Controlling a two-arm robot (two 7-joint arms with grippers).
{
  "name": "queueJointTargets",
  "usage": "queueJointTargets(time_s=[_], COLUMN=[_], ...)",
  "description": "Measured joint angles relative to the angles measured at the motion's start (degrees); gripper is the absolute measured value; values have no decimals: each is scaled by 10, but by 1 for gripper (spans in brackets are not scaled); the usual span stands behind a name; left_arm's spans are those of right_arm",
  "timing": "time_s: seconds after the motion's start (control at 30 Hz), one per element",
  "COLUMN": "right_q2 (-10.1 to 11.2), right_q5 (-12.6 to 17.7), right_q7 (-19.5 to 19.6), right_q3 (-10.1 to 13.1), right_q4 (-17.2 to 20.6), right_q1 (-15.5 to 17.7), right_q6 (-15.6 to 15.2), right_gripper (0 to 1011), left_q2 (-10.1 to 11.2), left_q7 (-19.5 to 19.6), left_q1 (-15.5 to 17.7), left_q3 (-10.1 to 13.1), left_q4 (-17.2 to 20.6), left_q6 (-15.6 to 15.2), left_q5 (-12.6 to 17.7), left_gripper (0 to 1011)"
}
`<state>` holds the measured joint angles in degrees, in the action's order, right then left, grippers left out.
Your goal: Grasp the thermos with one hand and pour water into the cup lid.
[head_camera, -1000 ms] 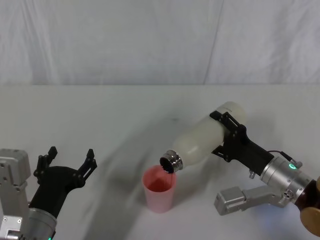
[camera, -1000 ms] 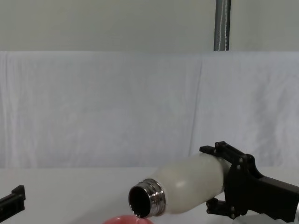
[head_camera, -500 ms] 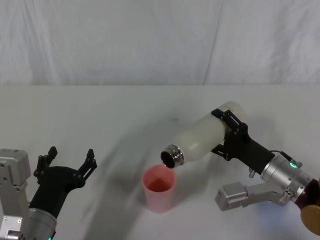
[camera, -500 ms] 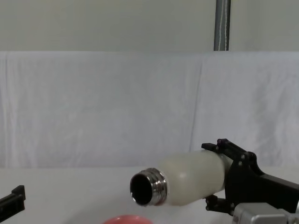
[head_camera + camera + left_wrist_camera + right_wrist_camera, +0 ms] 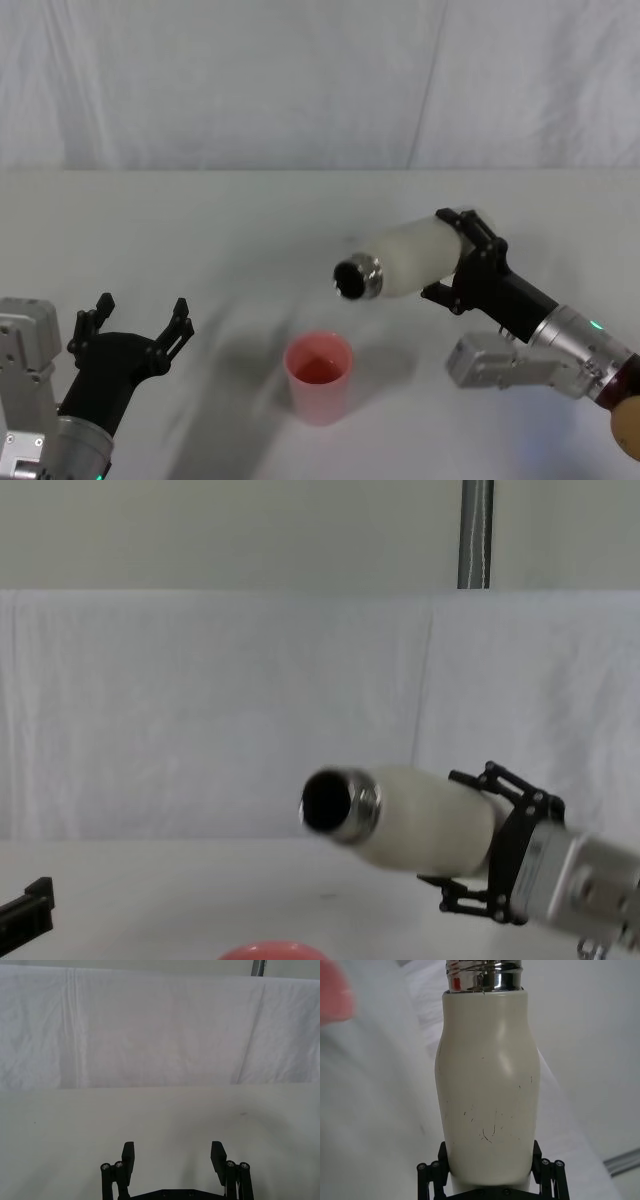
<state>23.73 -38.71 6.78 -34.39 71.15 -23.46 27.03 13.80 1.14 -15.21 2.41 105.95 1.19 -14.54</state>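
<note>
- The thermos [image 5: 410, 262] is held in the air above the white table [image 5: 200, 230], clamped near its base between the fingers of the right gripper [image 5: 462, 262].
- It is carried lying roughly level, its shiny steel neck [image 5: 358, 278] and dark open mouth turned toward the robot's left (in the chest view the mouth is raised slightly above the body).
- The cup lid [image 5: 319, 378] is stood upright on the table, open side up, below the thermos mouth and nearer the robot; no contact between the two is seen.
- A reddish inside is seen in the cup lid; whether it holds water cannot be told.
- The left gripper [image 5: 137, 322] is kept low at the robot's left, well apart from the cup lid, with its fingers spread and nothing between them.
</note>
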Motion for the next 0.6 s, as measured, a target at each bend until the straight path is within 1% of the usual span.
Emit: queueJointTargets(time_s=[0.03,0.07,0.13,0.17,0.2,0.23,0.3,0.33,0.43,0.47,0.53,0.6], right_q2=[-1,-4,-8,-11,-12,-16,-19,-23,-28,-31,-34,-41], right_q5=[9,30,59,84,100,127,155,182,220,245,270,320], right_q7=[-6,-17,-32,-46,-54,-68,-83,-96,-115,-128,-140,-163], right_q3=[4,11,22,32,38,48,60,71,87,98,109,130], right_q4=[1,4,8,11,13,15,18,21,25,28,31,37], right_q1=[2,5,9,13,15,18,21,25,30,33,37,44], right_q6=[1,1,1,0,-1,-4,-9,-15,-25,-32,-41,-60], right_gripper=[955,955,955,955,953,955,955,955,955,955,955,955], left_q2=[0,0,0,0,0,0,0,0,0,0,0,0], left_q7=[0,0,0,0,0,0,0,0,0,0,0,0], left_q1=[0,0,0,0,0,0,0,0,0,0,0,0], left_q3=[0,0,0,0,0,0,0,0,0,0,0,0], left_q4=[0,0,0,0,0,0,0,0,0,0,0,0], left_q6=[0,0,0,0,0,0,0,0,0,0,0,0], left_q5=[0,0,0,0,0,0,0,0,0,0,0,0], left_gripper=[1001,1001,1001,1001,1001,1001,1001,1001,1001,1001,1001,1001])
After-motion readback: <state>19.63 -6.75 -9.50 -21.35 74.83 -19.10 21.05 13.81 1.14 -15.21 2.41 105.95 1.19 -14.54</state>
